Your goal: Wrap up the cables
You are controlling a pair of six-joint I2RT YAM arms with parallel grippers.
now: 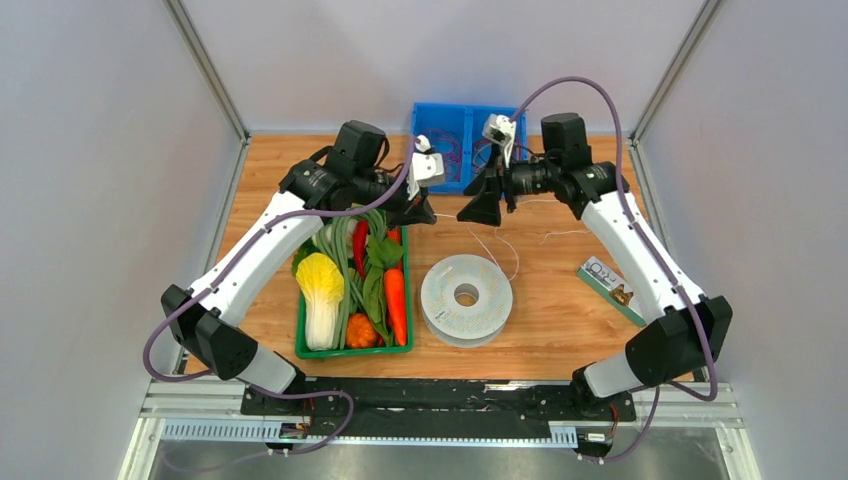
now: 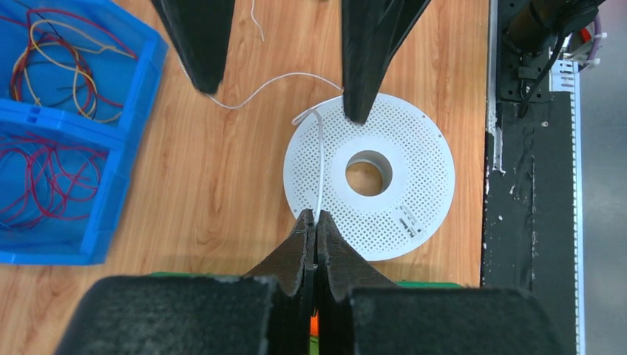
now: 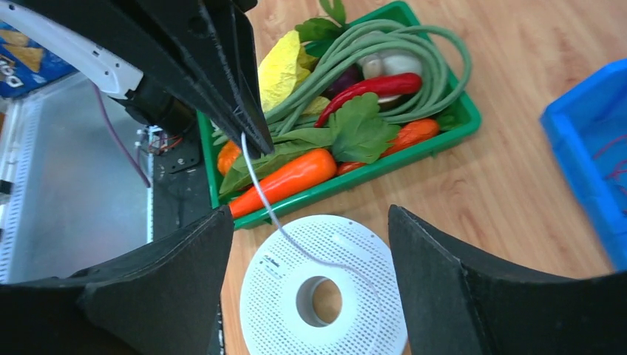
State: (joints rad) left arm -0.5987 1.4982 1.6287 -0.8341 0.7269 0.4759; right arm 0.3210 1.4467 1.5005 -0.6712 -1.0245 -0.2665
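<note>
white wire (image 2: 320,163) is sitting pinched in the left tool (image 2: 314,216), right tool (image 3: 309,213) spread wide — pulling it snug round the spool (image 2: 414,170) is looking best.

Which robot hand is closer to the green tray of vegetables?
Left. The left fingers hover by the green tray's far right corner, pinching the white wire. The right fingers hang open farther right, off the tray, beyond the spool.

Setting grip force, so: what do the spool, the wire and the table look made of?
Spool: matte pale plastic, probably; its flat face is punched with neat rows of holes. Wire: smooth white, likely plastic-coated; it curves softly. Table: wood or wood-look laminate; grain lines, slight sheen.
</note>
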